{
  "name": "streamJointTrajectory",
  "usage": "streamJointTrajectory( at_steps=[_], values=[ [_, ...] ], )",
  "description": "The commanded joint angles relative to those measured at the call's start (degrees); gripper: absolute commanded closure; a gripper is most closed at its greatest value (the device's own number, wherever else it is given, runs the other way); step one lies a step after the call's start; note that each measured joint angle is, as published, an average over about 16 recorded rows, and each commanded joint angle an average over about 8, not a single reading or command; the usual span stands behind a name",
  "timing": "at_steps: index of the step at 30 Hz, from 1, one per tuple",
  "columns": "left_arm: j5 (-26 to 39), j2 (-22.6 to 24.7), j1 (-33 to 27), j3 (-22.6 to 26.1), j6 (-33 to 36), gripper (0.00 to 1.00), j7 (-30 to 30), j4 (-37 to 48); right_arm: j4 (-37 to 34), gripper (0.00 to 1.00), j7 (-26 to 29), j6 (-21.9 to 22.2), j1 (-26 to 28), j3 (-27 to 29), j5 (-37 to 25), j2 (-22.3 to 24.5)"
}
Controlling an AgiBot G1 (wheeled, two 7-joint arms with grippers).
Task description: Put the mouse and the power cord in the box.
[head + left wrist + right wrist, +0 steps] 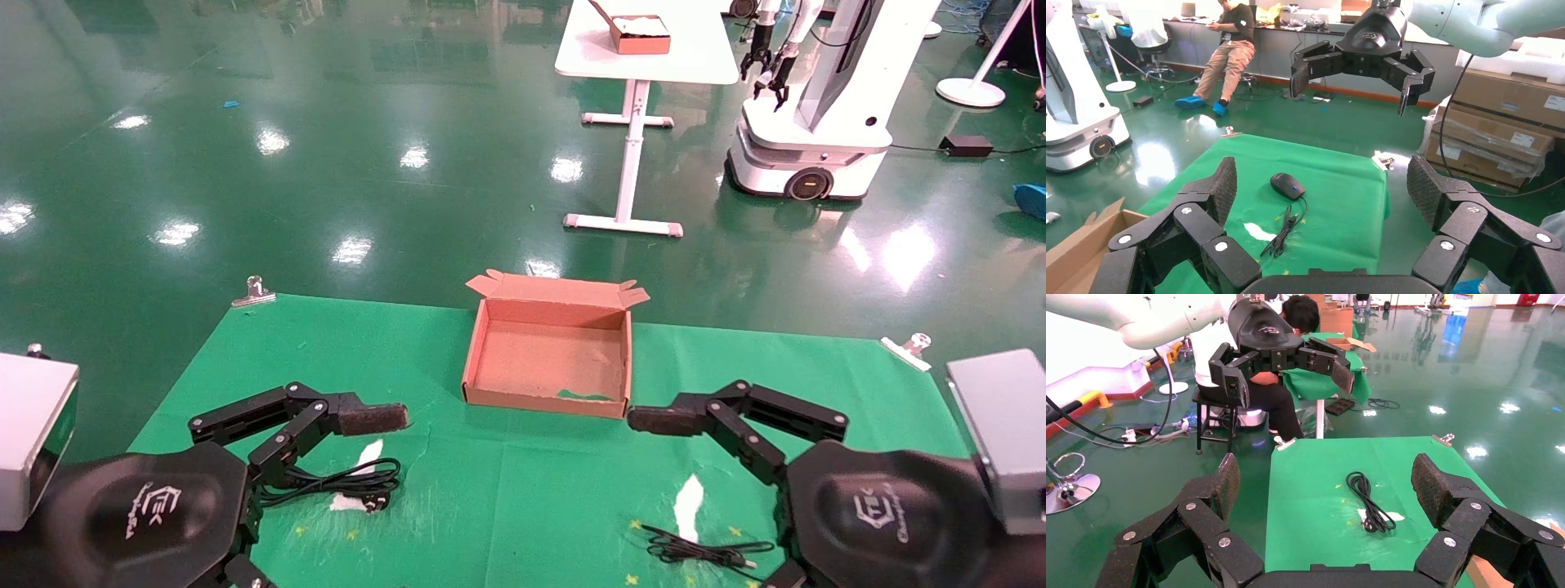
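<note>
The brown cardboard box lies open and empty at the table's far middle, lid flap folded back. My left gripper hovers open and empty left of the box, one finger pointing toward it. The power cord lies looped on the cloth beneath it, and its plug shows in the right wrist view. My right gripper hovers open and empty right of the box. The black mouse rests on the cloth below it. Its thin cable trails toward the table's middle.
A green cloth covers the table, held by metal clips at the far corners. White patches mark the cloth near each cable. Beyond stand a white table with a small brown box and another robot.
</note>
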Motion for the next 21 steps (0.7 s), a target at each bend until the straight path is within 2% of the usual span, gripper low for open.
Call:
streamJointTrajectory(
  at_steps=[1,11,14,17,21],
  values=[
    [0.0,0.0,0.0,0.0,0.0,0.0,0.0,0.0,0.0,0.0,0.0,0.0,0.0,0.0,0.0,0.0],
    [0.21,-0.09,-0.04,0.01,0.14,0.0,0.09,-0.07,-0.01,0.0,0.0,0.0,-0.01,0.0,0.0,0.0],
    [2.02,-0.15,-1.0,0.71,0.73,0.0,0.65,0.06,-0.34,0.0,-0.36,-0.1,0.09,-0.22,-0.72,0.05],
    [7.2,-0.38,-3.94,2.74,2.4,0.0,2.0,0.05,-1.38,0.0,-1.35,-0.84,0.75,-1.01,-2.88,0.16],
    [19.14,-0.2,-11.23,8.55,4.66,0.0,5.19,0.23,-4.66,0.0,-4.08,-2.96,3.08,-3.36,-8.57,0.3]
  ],
)
